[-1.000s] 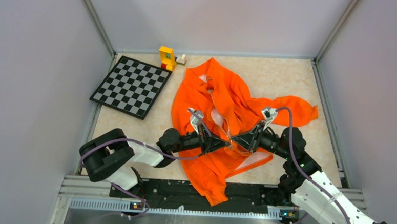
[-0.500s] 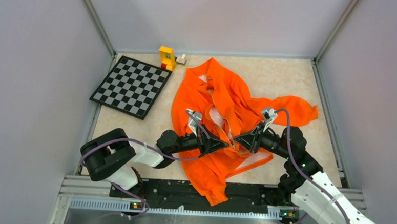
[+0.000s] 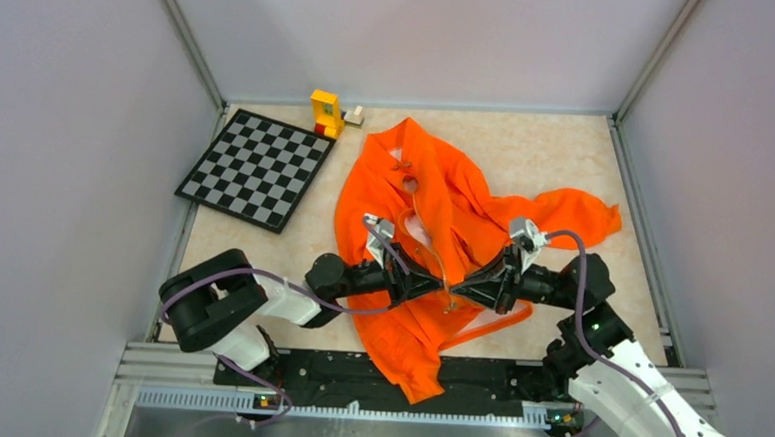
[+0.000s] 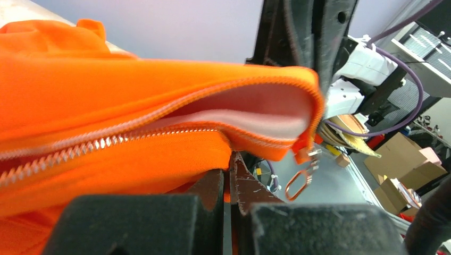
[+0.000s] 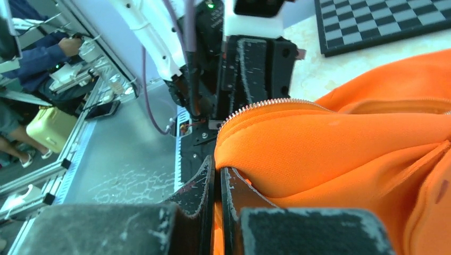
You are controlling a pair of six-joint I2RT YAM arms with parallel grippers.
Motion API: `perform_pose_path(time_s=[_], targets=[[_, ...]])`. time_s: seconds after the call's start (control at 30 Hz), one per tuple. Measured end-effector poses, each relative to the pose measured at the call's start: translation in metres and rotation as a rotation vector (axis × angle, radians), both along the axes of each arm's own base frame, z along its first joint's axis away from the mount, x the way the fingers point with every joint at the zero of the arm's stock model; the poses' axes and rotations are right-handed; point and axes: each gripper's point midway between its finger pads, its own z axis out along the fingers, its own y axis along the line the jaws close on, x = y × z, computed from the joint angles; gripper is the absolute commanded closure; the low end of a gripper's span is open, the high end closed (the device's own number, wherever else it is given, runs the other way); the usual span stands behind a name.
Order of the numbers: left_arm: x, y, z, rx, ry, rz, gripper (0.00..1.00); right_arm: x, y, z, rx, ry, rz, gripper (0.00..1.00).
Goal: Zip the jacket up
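Jacket (image 3: pixel 445 196) on the table (image 3: pixel 567 158), left jaws and right jaws each tight on its zipper edge (image 4: pixel 106 141).

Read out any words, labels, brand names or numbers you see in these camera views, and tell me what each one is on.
None can be read.
The jacket shows no logo or tag in any view.
The chessboard has plain squares, no letters or numbers visible.
The yellow block by its far corner is too small to show any marking.
The cardboard boxes in the left wrist view's background are too blurred to read.
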Motion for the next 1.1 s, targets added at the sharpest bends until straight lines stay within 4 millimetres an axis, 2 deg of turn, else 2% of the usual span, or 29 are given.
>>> perform_pose_path(time_s=[0.07, 0.17, 0.37, 0.53, 0.77, 1.1], targets=[[-0.002, 0.0, 0.001, -0.002, -0.009, -0.012, 1.0, 0.005, 0.001, -0.009, -0.031, 0.024, -0.014, 1.0], [-0.004, -0.001, 0.0, 0.002, -0.012, -0.022, 1.0, 0.023, -0.004, -0.02, -0.077, 0.047, -0.128, 1.0], [-0.005, 0.0, -0.005, 0.012, -0.001, -0.029, 1.0, 0.046, -0.02, -0.025, -0.105, 0.037, -0.319, 1.0], [-0.005, 0.0, -0.01, 0.019, 0.014, -0.03, 1.0, 0.06, -0.031, -0.038, -0.147, 0.078, -0.427, 1.0], [-0.005, -0.002, -0.014, 0.024, 0.037, -0.035, 1.0, 0.057, -0.029, -0.041, -0.153, 0.093, -0.406, 1.0], [-0.002, -0.004, -0.009, 0.013, 0.029, -0.033, 1.0, 0.05, -0.021, -0.032, -0.097, 0.114, -0.347, 1.0]])
